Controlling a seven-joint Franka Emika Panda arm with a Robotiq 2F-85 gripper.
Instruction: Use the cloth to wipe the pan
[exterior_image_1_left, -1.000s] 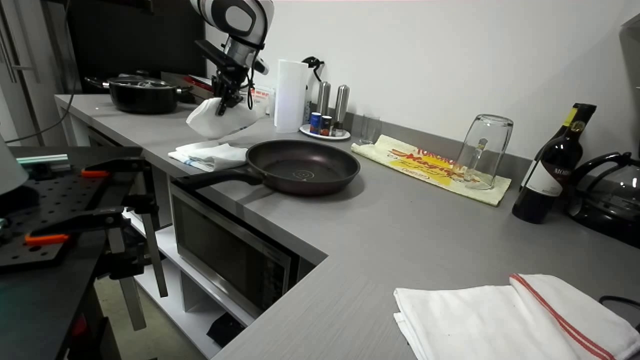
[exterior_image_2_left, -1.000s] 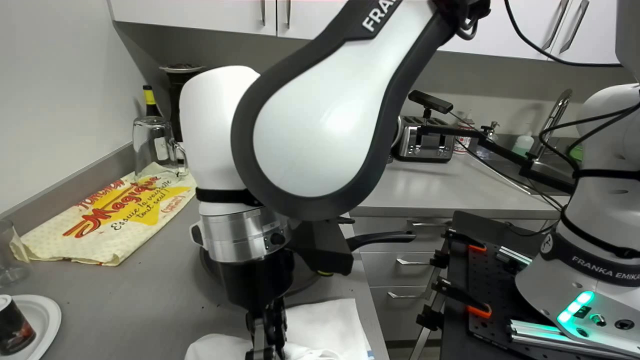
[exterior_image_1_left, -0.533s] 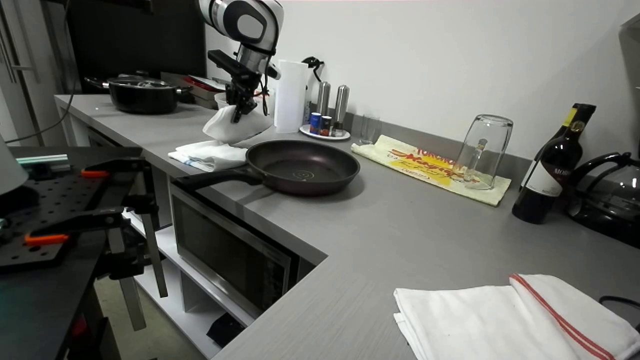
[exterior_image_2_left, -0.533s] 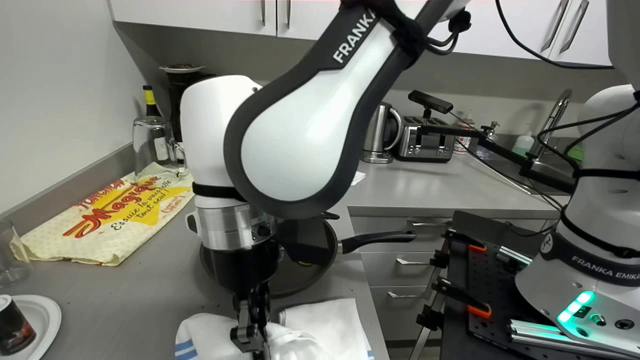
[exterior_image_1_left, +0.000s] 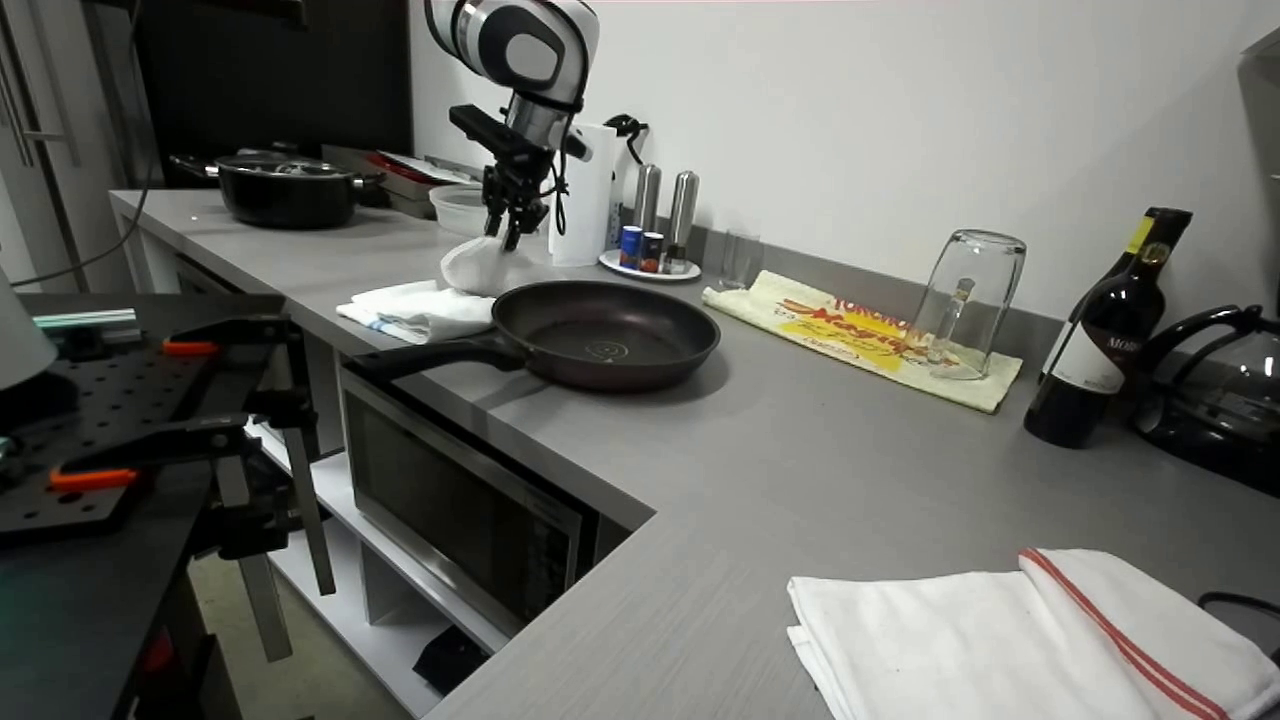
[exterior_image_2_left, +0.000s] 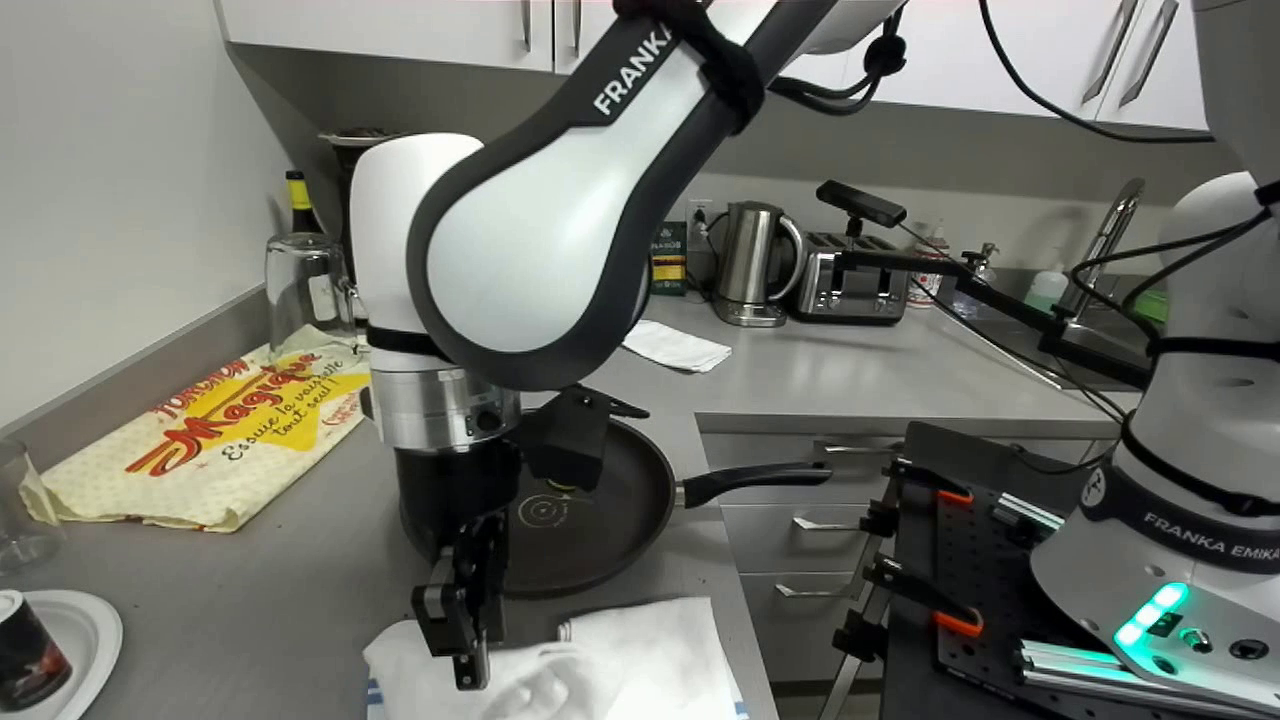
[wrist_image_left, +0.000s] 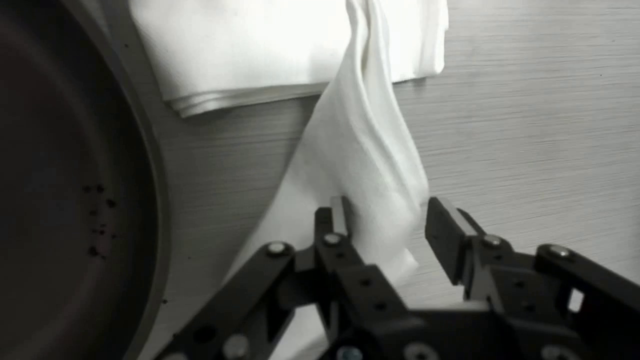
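Gripper (wrist_image_left: 387, 215) is low over the counter (exterior_image_1_left: 800, 470), right at the white cloth (wrist_image_left: 372, 150). Its fingers (wrist_image_left: 452, 242) are wide apart, w/ part of the cloth loose b/w them. One finger is over the cloth; can't tell if they touch. The other is just off the cloth's edge. Cloth looks to be still up off the counter at the fingers, & one end goes down onto a folded cloth (wrist_image_left: 240, 50).

Pan (wrist_image_left: 45, 125) is just beside, w/ a strip of counter b/w it & the cloth. Dark specks (wrist_image_left: 111, 203) are in the pan, & a few are on the counter nr it. Its handle (exterior_image_2_left: 760, 480) sticks out past the counter edge in both exterior views.

In an exterior view, a mug (exterior_image_1_left: 965, 300) stands on a yellow towel (exterior_image_1_left: 850, 335), nr a bottle (exterior_image_1_left: 1095, 340). A plate (exterior_image_1_left: 628, 271) has a blue can (exterior_image_1_left: 631, 246) & a dark can (exterior_image_1_left: 651, 252) on it, w/ a white roll (exterior_image_1_left: 580, 215) close by. Pot (exterior_image_1_left: 285, 200) is at the far end. Red-lined cloth (exterior_image_1_left: 1000, 640) lies up front.
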